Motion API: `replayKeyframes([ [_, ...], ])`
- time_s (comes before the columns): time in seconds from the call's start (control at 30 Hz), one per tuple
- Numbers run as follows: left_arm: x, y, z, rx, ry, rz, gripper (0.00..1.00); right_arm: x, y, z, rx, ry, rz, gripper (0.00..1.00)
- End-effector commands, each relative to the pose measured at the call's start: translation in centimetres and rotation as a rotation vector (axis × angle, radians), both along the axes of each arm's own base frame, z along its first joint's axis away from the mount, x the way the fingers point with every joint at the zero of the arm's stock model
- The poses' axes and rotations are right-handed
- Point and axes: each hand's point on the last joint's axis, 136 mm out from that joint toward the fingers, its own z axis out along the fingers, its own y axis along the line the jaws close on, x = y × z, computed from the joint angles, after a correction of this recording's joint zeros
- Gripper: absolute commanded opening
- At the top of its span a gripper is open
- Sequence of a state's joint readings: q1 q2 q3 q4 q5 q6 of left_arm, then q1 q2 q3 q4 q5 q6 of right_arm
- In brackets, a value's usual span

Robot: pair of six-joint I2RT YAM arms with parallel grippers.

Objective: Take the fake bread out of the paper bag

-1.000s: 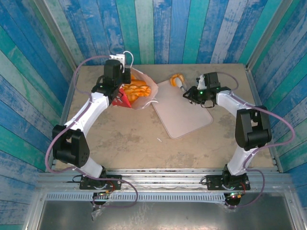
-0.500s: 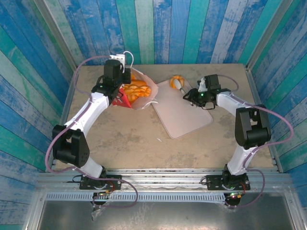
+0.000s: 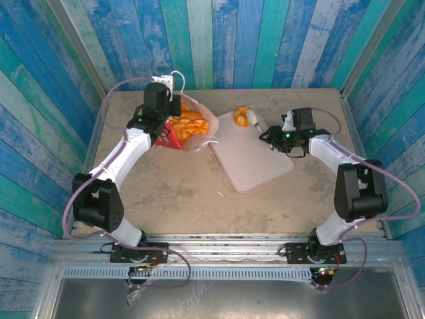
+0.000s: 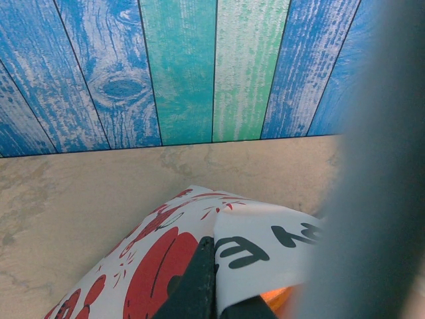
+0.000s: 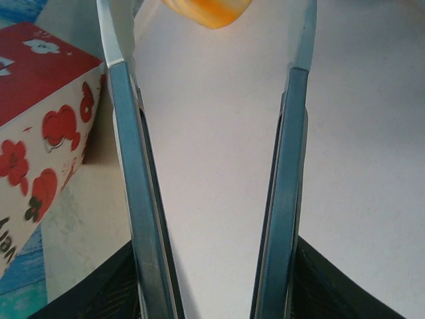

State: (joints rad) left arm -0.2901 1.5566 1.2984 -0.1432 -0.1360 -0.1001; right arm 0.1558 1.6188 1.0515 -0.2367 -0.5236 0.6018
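The paper bag (image 3: 192,129) lies tipped at the table's back left, white with red flowers, its mouth toward the tray. Orange fake bread (image 3: 188,125) fills the mouth. My left gripper (image 3: 172,111) is shut on the bag's upper paper edge. In the left wrist view its black fingers (image 4: 202,282) pinch the paper bag (image 4: 159,252), with orange fake bread (image 4: 277,299) peeking below. One golden fake bread piece (image 3: 242,116) rests on the pink tray's far corner. My right gripper (image 3: 265,139) stands open just right of it. In the right wrist view the fake bread (image 5: 206,10) lies beyond the gripper (image 5: 209,40), free of both fingers.
The flat pale-pink tray (image 3: 255,163) lies between the arms, mostly bare, also under my right fingers as the tray (image 5: 212,166). The paper bag's red side (image 5: 40,100) is close on the left. Blue plank walls enclose the table on three sides.
My right gripper has opened, left the bread piece on the tray's far corner and drawn back to the right. The left gripper and bag have not moved.
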Motion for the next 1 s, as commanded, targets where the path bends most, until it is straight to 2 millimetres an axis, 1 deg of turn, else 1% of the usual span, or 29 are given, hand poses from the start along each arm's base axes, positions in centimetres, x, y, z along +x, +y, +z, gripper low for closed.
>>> replayKeyframes([
  [0.0,-0.2,-0.6,-0.4,0.004,0.004,-0.03,0.05,-1.4,0.3,3.1,0.047,-0.049,0.023,0.53],
  [0.17,-0.3,-0.6,-0.5,0.01,0.005,-0.037,0.05,-4.3,0.8,5.6,0.1,-0.054,0.066,0.5],
  [0.23,-0.3,-0.7,-0.7,0.011,0.006,-0.044,0.05,-5.6,1.1,7.0,0.125,-0.067,0.088,0.48],
  [0.37,-0.3,-1.0,-0.9,0.006,0.006,-0.058,0.05,-7.7,1.8,10.1,0.162,-0.11,0.128,0.48],
  [0.47,-0.3,-1.3,-0.9,-0.003,0.006,-0.073,0.05,-9.2,2.7,12.6,0.177,-0.151,0.164,0.48],
  [0.53,-0.3,-1.4,-1.0,-0.006,0.009,-0.077,0.05,-10.3,3.6,14.3,0.189,-0.179,0.194,0.47],
  [0.63,-0.4,-1.5,-1.1,-0.01,0.011,-0.08,0.05,-11.6,5.3,16.1,0.207,-0.202,0.244,0.46],
  [0.77,-0.4,-1.5,-1.3,-0.013,0.015,-0.08,0.05,-13.2,7.8,17.1,0.222,-0.197,0.311,0.46],
  [0.87,-0.5,-1.6,-1.6,-0.015,0.02,-0.084,0.05,-14.1,9.6,16.9,0.221,-0.18,0.357,0.45],
  [0.97,-0.5,-1.6,-1.8,-0.017,0.022,-0.085,0.05,-14.4,11.3,16.7,0.233,-0.169,0.395,0.45],
])
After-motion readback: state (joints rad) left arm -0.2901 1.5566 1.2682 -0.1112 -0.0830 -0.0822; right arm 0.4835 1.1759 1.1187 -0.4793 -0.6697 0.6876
